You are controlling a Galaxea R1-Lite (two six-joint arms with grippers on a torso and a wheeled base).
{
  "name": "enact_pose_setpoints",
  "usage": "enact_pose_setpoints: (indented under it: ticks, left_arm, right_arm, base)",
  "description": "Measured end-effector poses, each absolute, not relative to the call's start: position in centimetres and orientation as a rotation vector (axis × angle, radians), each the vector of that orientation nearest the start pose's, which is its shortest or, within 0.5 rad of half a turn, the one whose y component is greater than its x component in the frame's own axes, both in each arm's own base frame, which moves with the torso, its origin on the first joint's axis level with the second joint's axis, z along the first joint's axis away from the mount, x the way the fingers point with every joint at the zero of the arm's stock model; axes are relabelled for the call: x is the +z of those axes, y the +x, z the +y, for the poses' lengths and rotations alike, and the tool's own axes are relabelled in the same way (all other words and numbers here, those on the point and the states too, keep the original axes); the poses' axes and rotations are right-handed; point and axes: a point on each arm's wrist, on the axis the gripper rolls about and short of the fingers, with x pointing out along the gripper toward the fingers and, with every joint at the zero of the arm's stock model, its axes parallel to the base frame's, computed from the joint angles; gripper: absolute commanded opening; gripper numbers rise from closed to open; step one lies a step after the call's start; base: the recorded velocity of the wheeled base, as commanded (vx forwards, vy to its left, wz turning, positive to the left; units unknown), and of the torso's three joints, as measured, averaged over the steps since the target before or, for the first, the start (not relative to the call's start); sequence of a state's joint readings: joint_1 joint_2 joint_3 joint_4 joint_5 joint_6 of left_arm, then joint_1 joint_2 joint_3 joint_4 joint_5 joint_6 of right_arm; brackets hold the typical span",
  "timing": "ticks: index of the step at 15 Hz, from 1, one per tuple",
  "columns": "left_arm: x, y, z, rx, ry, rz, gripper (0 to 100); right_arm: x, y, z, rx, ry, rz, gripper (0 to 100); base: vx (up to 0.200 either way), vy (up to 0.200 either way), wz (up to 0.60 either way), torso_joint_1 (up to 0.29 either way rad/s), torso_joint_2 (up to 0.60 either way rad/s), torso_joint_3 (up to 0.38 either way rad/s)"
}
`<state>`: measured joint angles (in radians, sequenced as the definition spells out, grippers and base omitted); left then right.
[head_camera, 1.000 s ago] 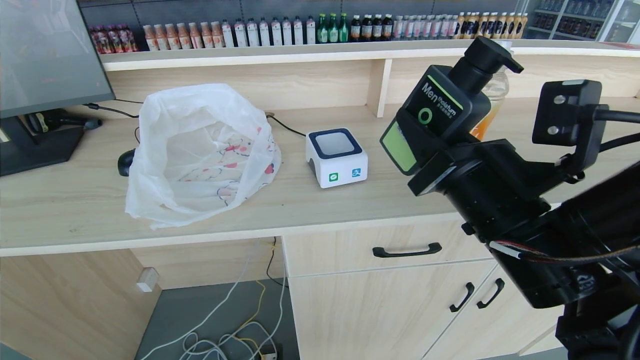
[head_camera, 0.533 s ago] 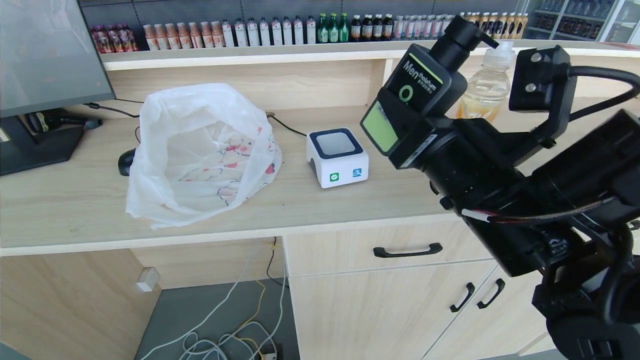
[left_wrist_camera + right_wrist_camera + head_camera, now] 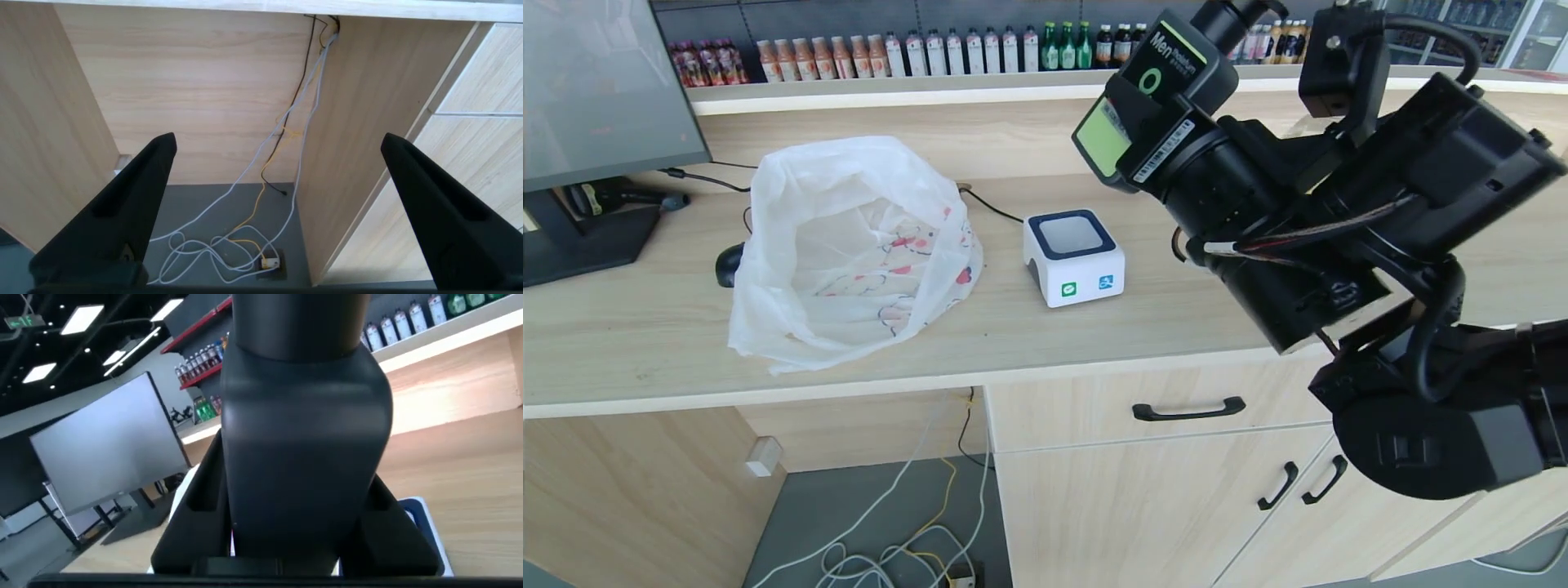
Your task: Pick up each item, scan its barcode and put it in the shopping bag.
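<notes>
The right gripper [image 3: 1160, 151] has its fingers [image 3: 189, 502] clamped on the black pump bottle [image 3: 1147, 86], held aloft over the surface [image 3: 645, 327] — the scanner [image 3: 1074, 257] lies below, to its left. The bottle's long axis tilts, pump end uppermost. The left gripper [image 3: 278, 204], fingers apart, hangs low — farther off.

Pale, matt wood grain is being shown by the counter [image 3: 1013, 335]. On its left the shopping bag [image 3: 849, 245] is being seen as thin, crinkled, translucent plastic; the scanner [image 3: 1074, 257] — as smooth white plastic, glossy on top. At the right the pump bottle [image 3: 1168, 82] is being presented as matt black plastic with a smooth green label.
</notes>
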<state>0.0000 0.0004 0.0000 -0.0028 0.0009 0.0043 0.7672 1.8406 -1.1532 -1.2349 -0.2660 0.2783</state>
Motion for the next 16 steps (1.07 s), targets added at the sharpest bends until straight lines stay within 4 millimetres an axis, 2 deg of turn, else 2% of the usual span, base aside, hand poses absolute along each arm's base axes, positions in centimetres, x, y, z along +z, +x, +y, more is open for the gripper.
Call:
enact_pose_setpoints:
  ticks: [5,8,12,16]
  left_arm:
    - [7.6,-2.3,0.0,0.001,0.004,-0.002,100]
    - [7.6,-2.3,0.0,0.001,0.004,-0.002,100]
    - [7.6,-2.3,0.0,0.0,0.004,-0.002,100]
    - [7.6,-2.3,0.0,0.001,0.004,-0.002,100]
  right_arm:
    - [28.4,28.3,25.6,0.559,0.61,-0.41,0]
    - [27.5,29.7,26.3,0.556,0.636,-0.354,0]
    - [28.0,31.4,27.7,0.563,0.735,-0.238,0]
    - [27.7,33.8,27.5,0.543,0.778,-0.184,0]
  base:
    - [0.0,0.0,0.0,0.0,0.0,0.0]
    - [0.0,0.0,0.0,0.0,0.0,0.0]
    - [0.0,0.0,0.0,0.0,0.0,0.0]
    - [0.0,0.0,0.0,0.0,0.0,0.0]
